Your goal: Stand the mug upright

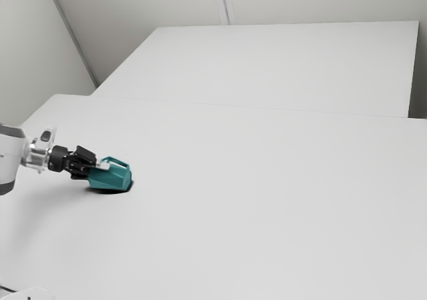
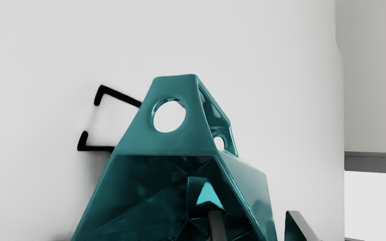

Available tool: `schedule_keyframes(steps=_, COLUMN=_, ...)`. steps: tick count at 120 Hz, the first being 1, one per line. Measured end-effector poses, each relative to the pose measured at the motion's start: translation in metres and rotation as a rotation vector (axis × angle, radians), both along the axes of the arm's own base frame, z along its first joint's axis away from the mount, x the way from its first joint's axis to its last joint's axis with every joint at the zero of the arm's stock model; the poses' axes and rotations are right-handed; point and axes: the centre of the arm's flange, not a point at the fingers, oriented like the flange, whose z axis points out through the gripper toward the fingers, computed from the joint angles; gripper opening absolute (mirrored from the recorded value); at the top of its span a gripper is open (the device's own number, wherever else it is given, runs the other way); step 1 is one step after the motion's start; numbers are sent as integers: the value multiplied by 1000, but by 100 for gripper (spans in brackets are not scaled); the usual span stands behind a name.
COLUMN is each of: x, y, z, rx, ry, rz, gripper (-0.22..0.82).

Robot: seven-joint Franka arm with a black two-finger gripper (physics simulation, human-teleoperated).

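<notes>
A smooth white table (image 1: 267,200) fills most of the exterior view, running out of the frame at the lower edge and at the right. Its far edge crosses from the upper left towards the right — a thin seam — and beyond it lies a second flat white surface (image 1: 280,60) with a straight back edge and a slanting right one. Pale grey walls (image 1: 320,0) rise behind, with thin strips along their joints.

The mug (image 1: 112,179), teal and faceted, lies on its side on the table at the exterior view's left, with its handle (image 1: 119,161) raised. A long stretch of tabletop reaches from it to the right of that frame; the arm (image 1: 9,160) comes in from the left edge.

The hand (image 1: 95,167) is right at the mug's mouth, its fingers apart: in the wrist view one finger (image 2: 217,226) reaches into the mouth, the other (image 2: 301,227) stands outside, with a gap between it and the mug's wall. A black angular outline (image 2: 121,96) marks the table beside the mug. A white shape (image 1: 33,295) pokes into the exterior view's lower left corner.
</notes>
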Motion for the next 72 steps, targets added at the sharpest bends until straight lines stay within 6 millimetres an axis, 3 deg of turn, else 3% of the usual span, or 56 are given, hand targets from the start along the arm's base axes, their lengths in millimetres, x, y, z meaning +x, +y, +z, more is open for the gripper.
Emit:
schedule_keyframes(steps=19, x=2, y=0, z=4, rx=-7, ry=15, rz=12, gripper=-3)
schedule_keyframes(steps=72, x=16, y=-4, z=21, rx=-13, ry=20, rz=24, gripper=-16)
